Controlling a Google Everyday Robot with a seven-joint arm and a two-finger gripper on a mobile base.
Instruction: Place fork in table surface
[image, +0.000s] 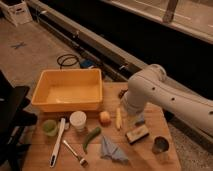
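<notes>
The fork (75, 152) lies flat on the table surface (145, 157) near the front, its pronged head toward the front edge, with nothing touching it. My white arm reaches in from the right and bends down over the table's right-middle. My gripper (137, 119) is at the arm's low end, between a banana (118, 118) and a sponge (136, 134), well to the right of the fork. The forearm mostly hides the gripper. I see nothing held in it.
A yellow tub (67, 90) fills the back left of the table. In front of it are a green cup (49, 127), a white cup (77, 120), a long white utensil (57, 142), a green pepper (91, 138), a peach-coloured fruit (104, 117), a blue cloth (112, 149) and a metal can (160, 145).
</notes>
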